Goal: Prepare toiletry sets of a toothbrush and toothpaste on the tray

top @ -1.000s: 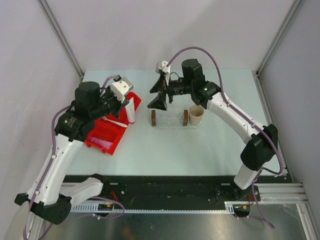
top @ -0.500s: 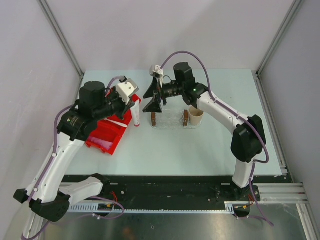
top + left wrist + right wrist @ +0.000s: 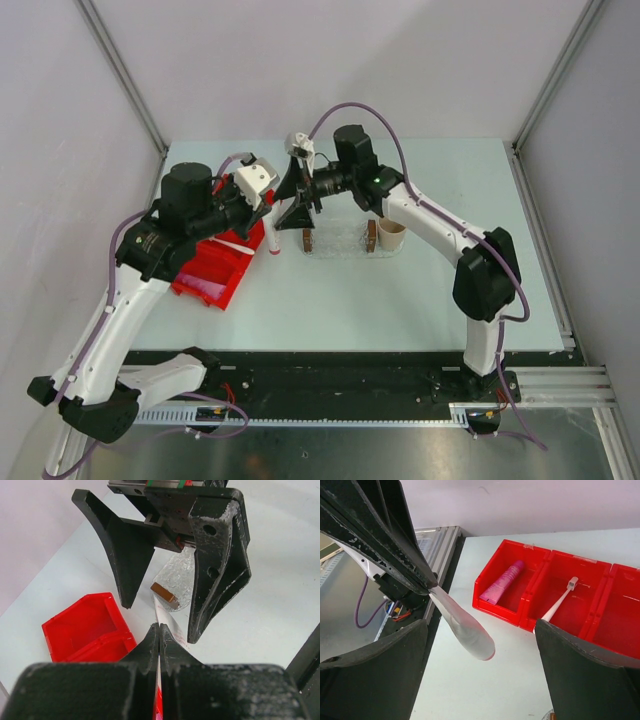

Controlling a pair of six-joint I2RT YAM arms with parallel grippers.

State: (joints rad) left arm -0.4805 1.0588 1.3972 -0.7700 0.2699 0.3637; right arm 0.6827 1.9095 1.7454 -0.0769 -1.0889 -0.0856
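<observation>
- White tube (image 3: 465, 632) of toothpaste, red cap end free. We see it in the air, pinched at its flat tail by the left fingers (image 3: 145, 650), which are clamped tight on it. It hangs between the red bin (image 3: 205, 272) and the tray (image 3: 340, 243), over the desk (image 3: 400, 300).
- Right fingers (image 3: 585, 675) are spread wide and carry nothing. They face the tube, one either side of it in the right wrist view, not touching. We read this as a handover being lined up.
- Toothbrush (image 3: 559, 602) lies in the bin's middle compartment, and the magenta tube (image 3: 502, 582) is in the compartment beside it.
- The tray is clear with a brown block (image 3: 307, 238) at each short end, and the paper cup (image 3: 392, 234) is just beside it. We see nothing in it, though clear plastic makes that hard to confirm.
- Progress: early, we judge. No set is on the tray, so the white tube, brush and magenta tube all have to get there.
- Writing: none we can read on the tubes, bin or cup.
</observation>
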